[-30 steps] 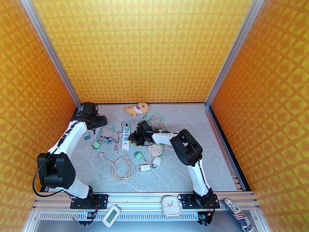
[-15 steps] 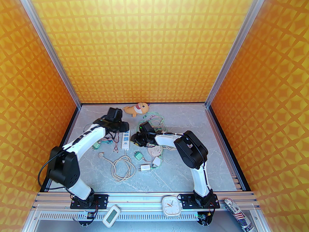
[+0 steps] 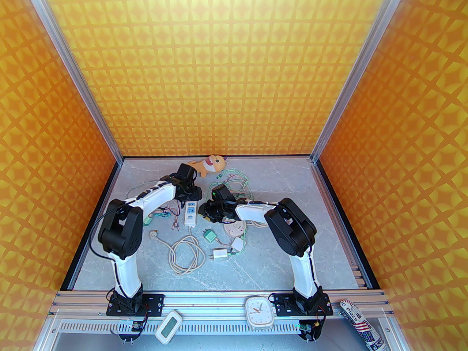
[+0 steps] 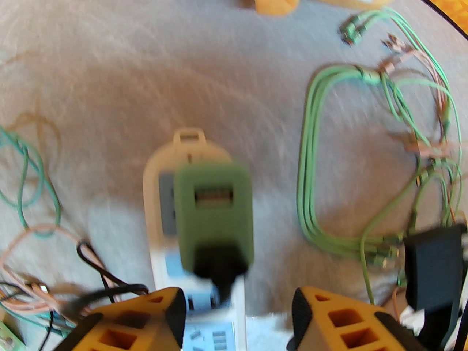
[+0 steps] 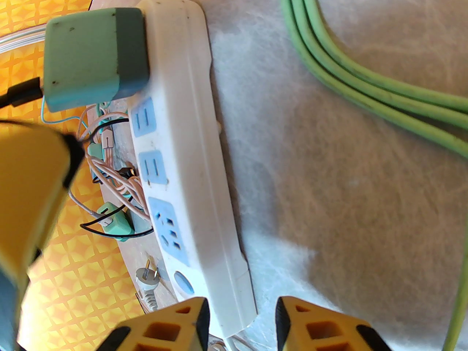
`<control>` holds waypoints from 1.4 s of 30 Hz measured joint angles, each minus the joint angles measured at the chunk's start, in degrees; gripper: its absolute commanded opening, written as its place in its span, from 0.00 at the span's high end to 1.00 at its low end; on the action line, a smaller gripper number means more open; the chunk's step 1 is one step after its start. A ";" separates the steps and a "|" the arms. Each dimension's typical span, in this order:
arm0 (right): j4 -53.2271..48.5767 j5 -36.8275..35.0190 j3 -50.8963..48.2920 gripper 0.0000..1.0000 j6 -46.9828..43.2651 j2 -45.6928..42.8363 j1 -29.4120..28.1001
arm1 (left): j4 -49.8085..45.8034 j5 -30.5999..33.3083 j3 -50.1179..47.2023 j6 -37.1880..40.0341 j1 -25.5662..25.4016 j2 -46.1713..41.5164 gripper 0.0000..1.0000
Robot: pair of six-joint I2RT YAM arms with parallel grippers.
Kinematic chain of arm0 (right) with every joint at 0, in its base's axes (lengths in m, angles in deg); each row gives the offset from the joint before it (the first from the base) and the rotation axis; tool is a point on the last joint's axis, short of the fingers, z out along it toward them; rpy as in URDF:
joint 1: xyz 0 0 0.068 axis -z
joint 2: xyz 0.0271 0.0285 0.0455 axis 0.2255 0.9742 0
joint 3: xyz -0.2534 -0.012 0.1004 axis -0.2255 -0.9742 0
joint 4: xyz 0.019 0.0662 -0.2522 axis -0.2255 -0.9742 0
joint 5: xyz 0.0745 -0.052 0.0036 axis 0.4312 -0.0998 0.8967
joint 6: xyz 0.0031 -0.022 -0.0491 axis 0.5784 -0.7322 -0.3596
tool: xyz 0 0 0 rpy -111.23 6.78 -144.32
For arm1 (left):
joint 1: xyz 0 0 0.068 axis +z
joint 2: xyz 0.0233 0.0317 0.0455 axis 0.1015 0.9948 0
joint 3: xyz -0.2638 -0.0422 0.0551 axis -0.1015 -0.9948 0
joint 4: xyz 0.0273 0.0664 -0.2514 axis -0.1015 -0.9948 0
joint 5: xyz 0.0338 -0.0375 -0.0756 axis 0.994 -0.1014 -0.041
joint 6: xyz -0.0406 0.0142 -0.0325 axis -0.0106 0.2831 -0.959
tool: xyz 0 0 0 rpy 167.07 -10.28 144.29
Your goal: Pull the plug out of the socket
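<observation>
1. Standing in the far-end socket of the white power strip point(image 4: 155, 185), the green plug point(image 4: 214, 210) looks fully seated, with a black cable point(image 4: 219, 269) plugged into it.
2. The left gripper point(image 4: 237, 305) hovers just on the near side of the plug. Its fingers are spread and pinch nothing, and the plug body lies ahead of the tips, not yet between them.
3. The right gripper point(image 5: 243, 309) hovers just to the right of the strip, its fingers open. The fingers do not grip it.
4. To do this step well, I judge the left gripper should move toward the far side until its pads flank the plug's flat sides. It should sit low on the body and clear of the black cable, then close firmly.
5. The pull should run straight along the prongs, away from the strip's face. A tilted pull risks jamming them or dragging the strip up unless the right gripper pins it.
6. Loose green cables point(image 4: 310, 159) lie to the right of the strip and a plush toy point(image 3: 206, 165) lies beyond its far end. Both are apart from the plug.
</observation>
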 measured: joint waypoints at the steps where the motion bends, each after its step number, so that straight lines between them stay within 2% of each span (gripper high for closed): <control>1: 0.04 0.00 -0.07 0.64 0.00 0.00 0.00 | -0.28 0.44 0.90 0.00 0.02 0.74 0.47; 7: 0.39 0.02 -0.74 0.64 0.00 -0.22 0.00 | -1.18 2.71 5.92 0.26 0.42 4.85 0.52; 10: 1.38 0.28 -0.74 0.63 0.04 -0.22 0.00 | -1.86 3.37 7.50 0.46 0.61 6.36 0.66; 12: 3.08 0.74 -0.74 0.63 0.28 -0.20 0.00 | -2.16 3.78 8.11 0.83 0.68 6.86 0.69; 18: 8.41 2.19 0.46 0.63 1.81 1.05 0.00 | -2.43 3.96 8.24 0.85 0.68 6.86 0.71; 26: 10.45 2.64 6.88 0.63 3.96 8.59 0.96 | -2.56 4.11 8.24 0.81 0.68 6.86 0.71; 34: 4.81 2.58 14.71 0.63 2.64 12.72 1.99 | -2.60 4.55 8.24 0.24 0.46 6.86 0.72; 42: -0.13 3.67 19.04 0.69 1.44 14.84 2.16 | -3.50 5.38 8.76 -0.31 0.68 6.86 0.75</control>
